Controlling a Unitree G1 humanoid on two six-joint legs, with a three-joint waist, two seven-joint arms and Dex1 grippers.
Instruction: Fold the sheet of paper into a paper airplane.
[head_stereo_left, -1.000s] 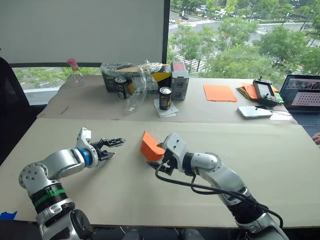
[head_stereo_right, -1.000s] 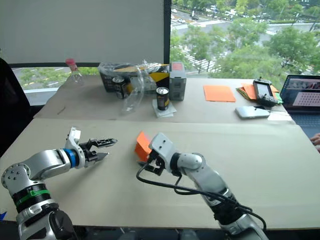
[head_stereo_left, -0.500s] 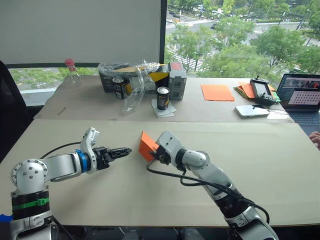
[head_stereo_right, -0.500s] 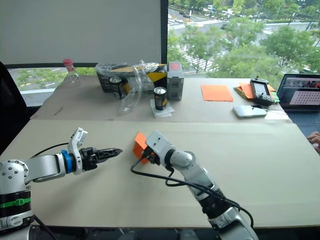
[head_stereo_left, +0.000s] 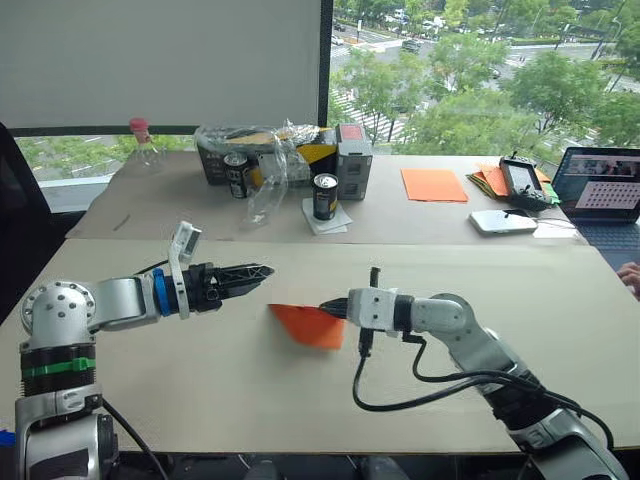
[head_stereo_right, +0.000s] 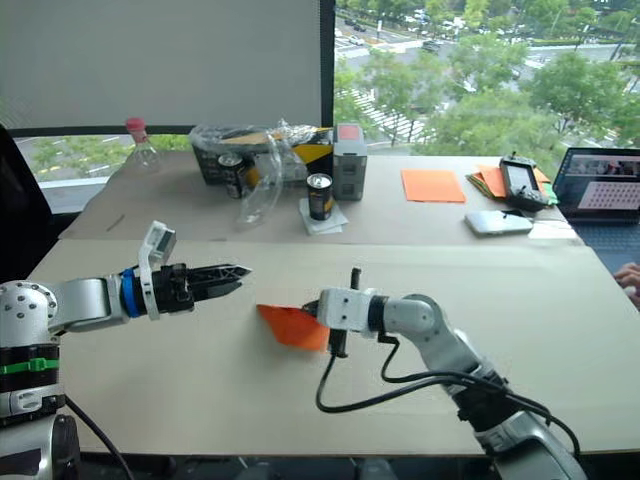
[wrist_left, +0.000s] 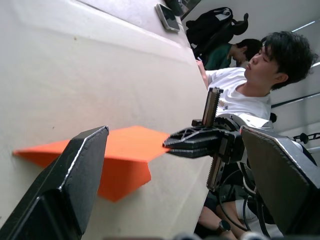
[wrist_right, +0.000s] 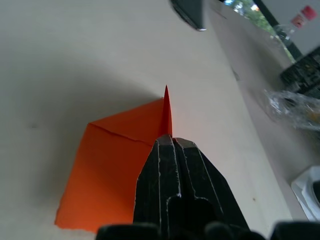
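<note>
On the beige worktop (head_stereo_left: 560, 330), the folded orange sheet of paper (head_stereo_left: 312, 324) is pinched along one raised edge in the closed jaws of the right gripper (head_stereo_left: 335, 307). Nearby, well above the worktop, the left gripper (head_stereo_left: 252, 272) points toward it, jaws spread wide.

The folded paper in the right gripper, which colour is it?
Bright orange paper, clearest in the right wrist view.

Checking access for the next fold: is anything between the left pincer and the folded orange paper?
Nothing visible. The left pincer hangs open beside the sheet of paper, with bare table between them. The right pincer is shut on the paper's opposite edge, out of the way.
</note>
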